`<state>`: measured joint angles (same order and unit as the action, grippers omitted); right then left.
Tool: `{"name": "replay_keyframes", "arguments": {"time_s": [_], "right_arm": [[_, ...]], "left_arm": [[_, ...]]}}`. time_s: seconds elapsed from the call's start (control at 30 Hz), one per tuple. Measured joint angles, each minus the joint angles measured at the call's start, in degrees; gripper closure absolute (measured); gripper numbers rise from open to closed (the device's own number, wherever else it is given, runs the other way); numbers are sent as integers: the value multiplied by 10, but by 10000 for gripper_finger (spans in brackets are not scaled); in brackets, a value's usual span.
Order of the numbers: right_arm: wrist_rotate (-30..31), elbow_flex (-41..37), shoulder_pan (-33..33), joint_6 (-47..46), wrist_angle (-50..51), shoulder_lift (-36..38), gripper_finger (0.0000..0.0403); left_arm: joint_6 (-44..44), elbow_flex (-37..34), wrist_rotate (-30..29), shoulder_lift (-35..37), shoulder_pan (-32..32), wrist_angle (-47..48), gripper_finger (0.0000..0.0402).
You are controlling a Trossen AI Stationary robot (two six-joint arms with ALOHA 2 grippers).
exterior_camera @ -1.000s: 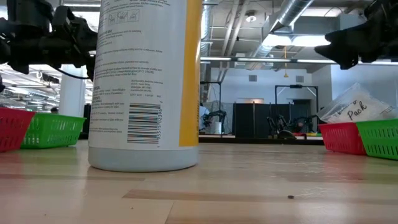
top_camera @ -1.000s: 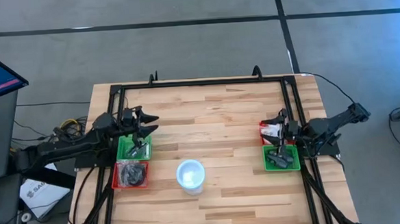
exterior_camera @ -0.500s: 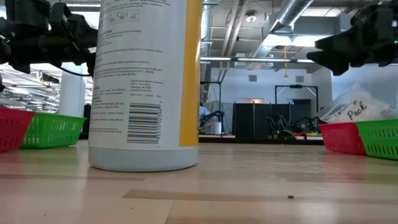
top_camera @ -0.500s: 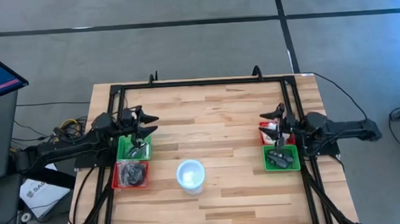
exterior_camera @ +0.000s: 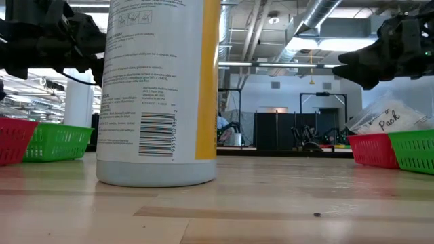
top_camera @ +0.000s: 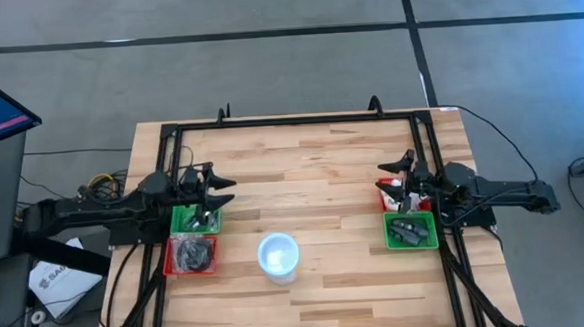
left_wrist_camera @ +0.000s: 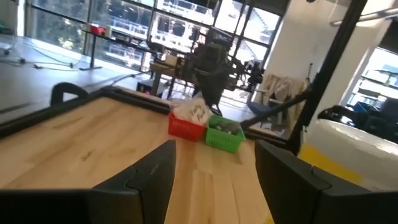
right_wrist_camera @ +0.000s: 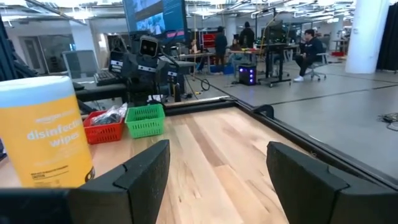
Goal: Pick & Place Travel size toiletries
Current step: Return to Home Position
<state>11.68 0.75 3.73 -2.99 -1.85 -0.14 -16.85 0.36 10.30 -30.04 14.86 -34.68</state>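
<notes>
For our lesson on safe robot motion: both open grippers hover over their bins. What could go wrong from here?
1. The white pack stands above the rim of the right red bin, below the right gripper; a low move might snag it.
2. The left gripper hangs over the left green bin; dipping could nudge it.
3. The tall wipes canister stands mid-table; an inward sweep might topple it.

The left arm (top_camera: 94,209) and right arm (top_camera: 499,191) are matte black, made of slim jointed links that thicken at the joints. The left gripper (top_camera: 225,190) and right gripper (top_camera: 385,177) each carry two dark fingers (left_wrist_camera: 152,180), broad flat-faced wedges with bevelled edges, grey-black up close
</notes>
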Motion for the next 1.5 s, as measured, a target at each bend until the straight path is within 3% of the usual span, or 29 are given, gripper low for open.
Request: {"name": "replay_keyframes", "arguments": {"time_s": [0.27,0.4,0.63,0.73,0.9,1.5], "right_arm": [[0,6,-2,14,18,0,148],[1,25,-9,11,76,0,148],[2,28,-14,4,84,0,148],[2,28,-14,-9,83,0,148],[2,28,-14,-16,83,0,148],[2,29,-14,-16,83,0,148]], "left_arm": [[3,0,4,60,4,47,192],[-8,0,6,119,4,129,192],[14,0,-49,174,4,167,192],[10,0,-88,177,4,167,192],[-44,0,-84,170,4,167,192],[-46,0,-85,167,-1,165,192]]}}
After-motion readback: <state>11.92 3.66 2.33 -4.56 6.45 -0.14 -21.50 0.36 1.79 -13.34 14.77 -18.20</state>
